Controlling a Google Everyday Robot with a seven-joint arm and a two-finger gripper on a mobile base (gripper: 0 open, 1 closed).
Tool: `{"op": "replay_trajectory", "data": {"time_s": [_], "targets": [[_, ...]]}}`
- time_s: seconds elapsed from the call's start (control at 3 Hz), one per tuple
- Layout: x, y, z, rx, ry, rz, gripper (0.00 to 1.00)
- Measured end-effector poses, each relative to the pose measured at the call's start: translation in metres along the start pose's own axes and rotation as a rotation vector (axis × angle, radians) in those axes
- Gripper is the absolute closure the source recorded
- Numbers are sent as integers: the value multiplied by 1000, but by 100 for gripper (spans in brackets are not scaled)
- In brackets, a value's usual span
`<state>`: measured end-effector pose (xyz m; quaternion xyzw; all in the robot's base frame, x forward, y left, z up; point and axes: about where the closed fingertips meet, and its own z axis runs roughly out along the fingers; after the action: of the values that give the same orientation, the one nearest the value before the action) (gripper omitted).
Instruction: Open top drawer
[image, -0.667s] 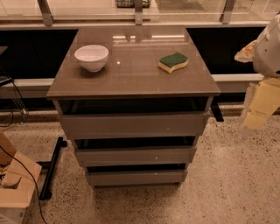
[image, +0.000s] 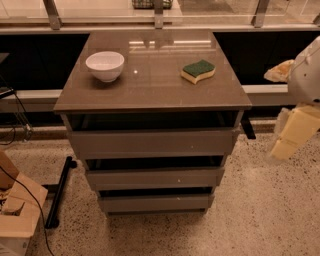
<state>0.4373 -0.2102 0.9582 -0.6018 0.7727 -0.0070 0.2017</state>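
The top drawer is the widest grey-brown front, just under the cabinet top. A dark gap shows between its upper edge and the top. Two narrower drawers sit below it. My gripper, cream-coloured under a white arm, hangs at the right edge of the view. It is to the right of the top drawer's right end, apart from it and holding nothing.
A white bowl and a green-and-yellow sponge lie on the cabinet top. A black piece juts out at the cabinet's right side. Cardboard boxes and a black bar lie on the floor to the left.
My gripper has dropped slightly at the right edge. The drawers, bowl and sponge look the same.
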Motion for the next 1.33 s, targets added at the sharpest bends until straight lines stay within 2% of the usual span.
{"op": "replay_trajectory", "data": {"time_s": [0.33, 1.0, 1.33], "targets": [[-7, 12, 24, -25, -122, -11, 0], [-41, 18, 59, -50, -320, 105, 0], [-41, 18, 59, -50, -320, 105, 0]]}}
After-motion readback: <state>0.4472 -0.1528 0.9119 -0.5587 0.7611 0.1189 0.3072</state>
